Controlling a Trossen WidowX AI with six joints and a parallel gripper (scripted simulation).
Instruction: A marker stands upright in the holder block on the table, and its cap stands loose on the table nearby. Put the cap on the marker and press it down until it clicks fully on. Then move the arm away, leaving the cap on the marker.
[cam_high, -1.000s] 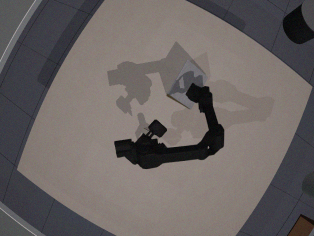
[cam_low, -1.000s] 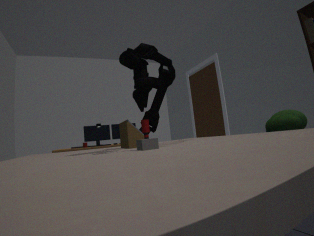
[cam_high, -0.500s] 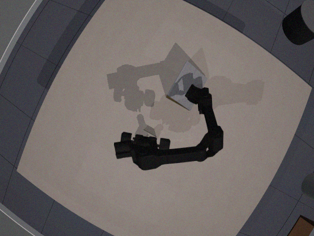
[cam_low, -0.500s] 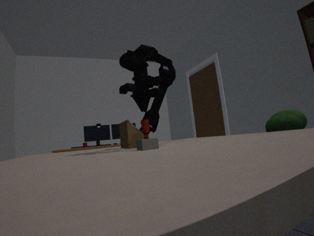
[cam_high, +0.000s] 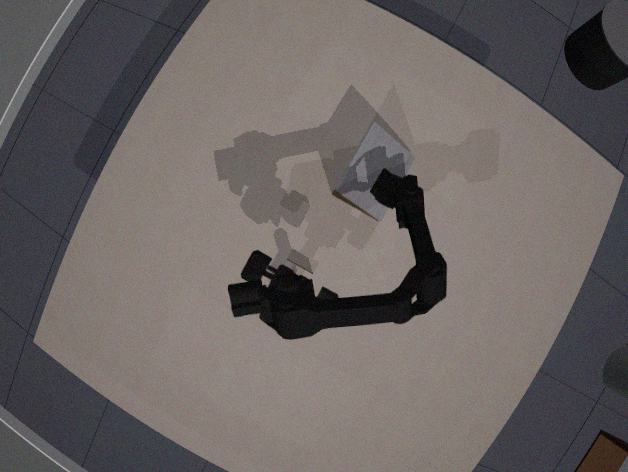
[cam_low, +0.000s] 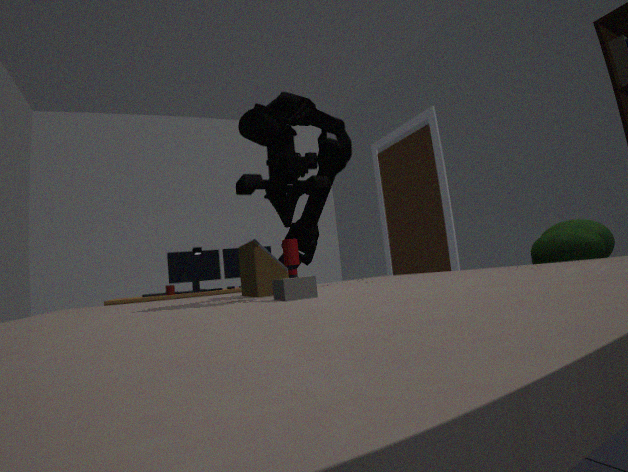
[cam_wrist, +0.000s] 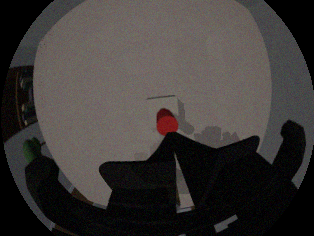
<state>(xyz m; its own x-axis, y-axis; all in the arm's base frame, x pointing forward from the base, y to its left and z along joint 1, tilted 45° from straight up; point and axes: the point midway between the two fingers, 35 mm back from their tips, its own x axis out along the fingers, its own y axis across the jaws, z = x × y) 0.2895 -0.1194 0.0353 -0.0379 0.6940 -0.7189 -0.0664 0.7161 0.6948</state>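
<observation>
The grey holder block stands on the table. The marker stands upright in it, with a short red part and a dark band showing below the cap. The red cap sits upright on top of the marker; whether it is fully seated cannot be told. My gripper is shut and empty, its tips together a little above the cap and apart from it in the exterior view. The fingertips, cap and marker are hidden or unclear in the top view.
A wooden wedge-shaped block with a pale sloping top stands behind the holder in the exterior view, close to the arm's base. The arm arches over the table. Monitors, a door and a green rounded object are in the background.
</observation>
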